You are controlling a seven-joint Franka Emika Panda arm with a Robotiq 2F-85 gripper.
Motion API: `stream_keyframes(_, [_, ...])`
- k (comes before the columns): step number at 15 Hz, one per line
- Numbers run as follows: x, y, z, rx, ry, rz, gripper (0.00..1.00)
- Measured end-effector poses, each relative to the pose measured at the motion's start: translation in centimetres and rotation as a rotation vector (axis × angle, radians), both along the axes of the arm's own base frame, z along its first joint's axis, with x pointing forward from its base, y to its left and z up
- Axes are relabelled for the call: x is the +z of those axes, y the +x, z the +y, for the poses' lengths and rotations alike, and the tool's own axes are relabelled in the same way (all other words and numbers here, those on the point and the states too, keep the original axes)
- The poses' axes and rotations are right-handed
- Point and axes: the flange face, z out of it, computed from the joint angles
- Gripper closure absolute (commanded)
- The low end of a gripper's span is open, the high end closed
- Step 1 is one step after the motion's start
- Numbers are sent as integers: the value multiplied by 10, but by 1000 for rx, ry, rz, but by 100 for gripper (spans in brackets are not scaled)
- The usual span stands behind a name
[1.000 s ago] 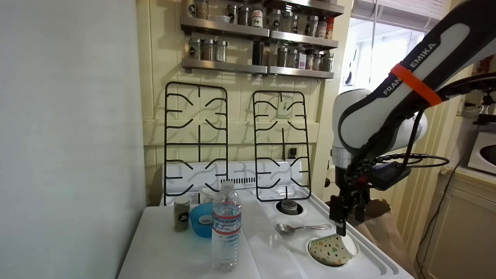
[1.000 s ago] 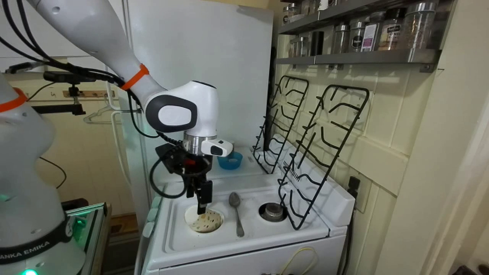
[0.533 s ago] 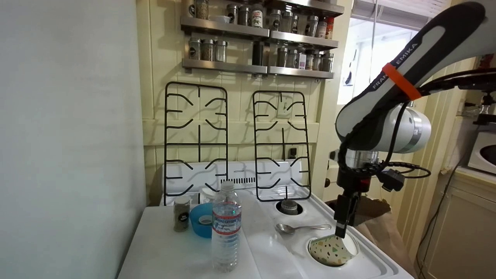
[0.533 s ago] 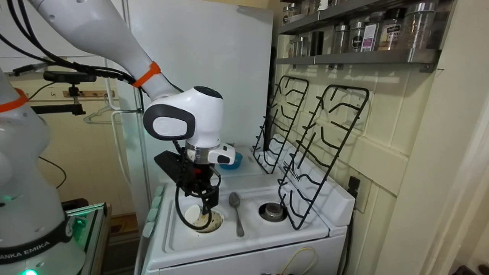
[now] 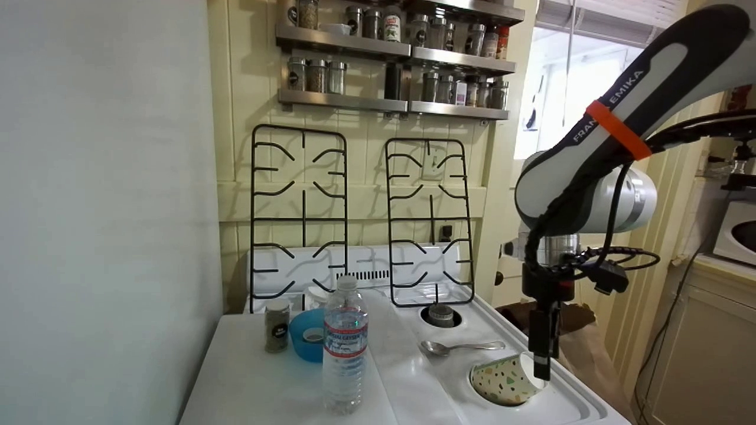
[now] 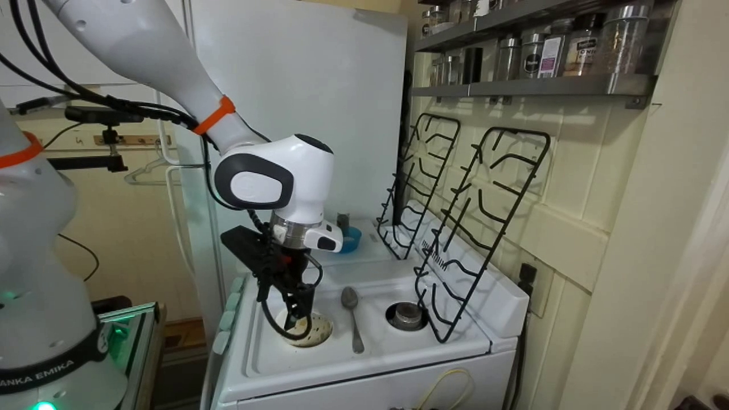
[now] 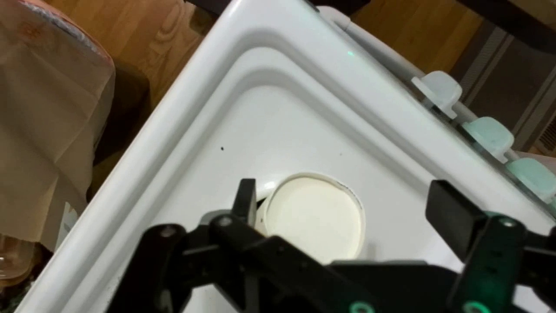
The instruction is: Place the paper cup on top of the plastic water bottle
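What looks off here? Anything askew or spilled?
The paper cup sits tilted in a round opening of the stovetop, not upright. Both burner grates stand propped up by the wall rather than lying flat over the stovetop. The plastic water bottle stands upright, and I see no spill.

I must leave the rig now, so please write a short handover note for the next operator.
Gripper: open, holding nothing, close to the paper cup; contact unclear.
Cup: tilted in a burner opening, not gripped.
Plastic water bottle: upright on the white surface, no cup on top.
Done: nothing beyond getting the gripper near the cup.
Left: grip the cup, lift it, set it on the bottle.
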Motion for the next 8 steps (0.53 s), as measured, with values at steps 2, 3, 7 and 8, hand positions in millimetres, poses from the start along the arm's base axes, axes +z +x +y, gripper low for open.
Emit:
stream_keyframes(2, [0,-1,0,-47,-47,15,0])
stream_keyframes(3, [0,-1,-1,-82,-77,19,0])
stream_keyframes(7, [-1,-1,5,-174,-144,23,0])
stream_keyframes(8, [-1,-1,9,-178,-150,24,0])
